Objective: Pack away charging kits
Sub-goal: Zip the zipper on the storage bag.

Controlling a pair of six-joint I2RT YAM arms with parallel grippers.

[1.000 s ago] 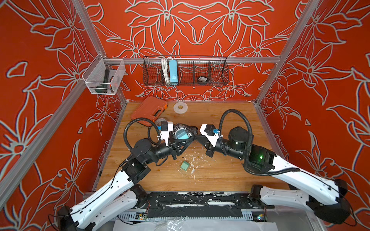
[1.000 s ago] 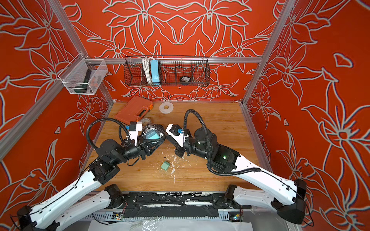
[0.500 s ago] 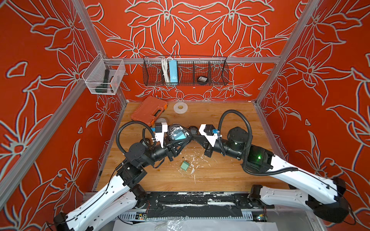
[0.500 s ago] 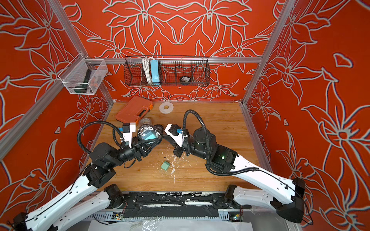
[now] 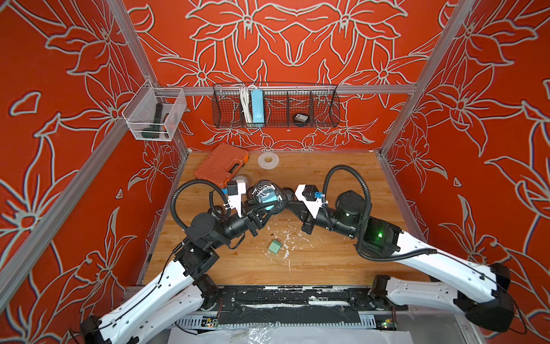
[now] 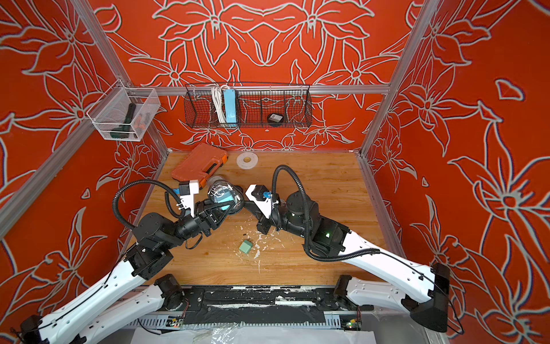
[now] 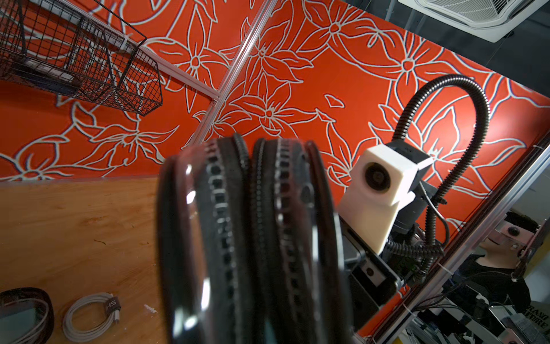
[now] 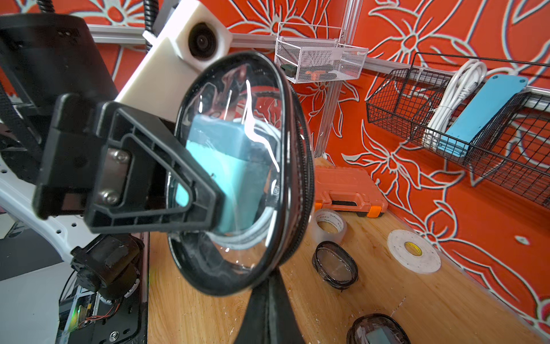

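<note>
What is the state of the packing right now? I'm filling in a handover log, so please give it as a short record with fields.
held pouch: between both grippers, teal adapter and white cable inside
zip: tooth rows apart on the side the left wrist view shows
left gripper: shut on held pouch, a finger across its clear face
right gripper: shut at its rim
on the table: loose adapter, coiled cable, empty pouch

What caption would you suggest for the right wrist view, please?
Left fingers clamp a pouch packed with teal adapter and cable; right fingers pinch its rim.
</note>
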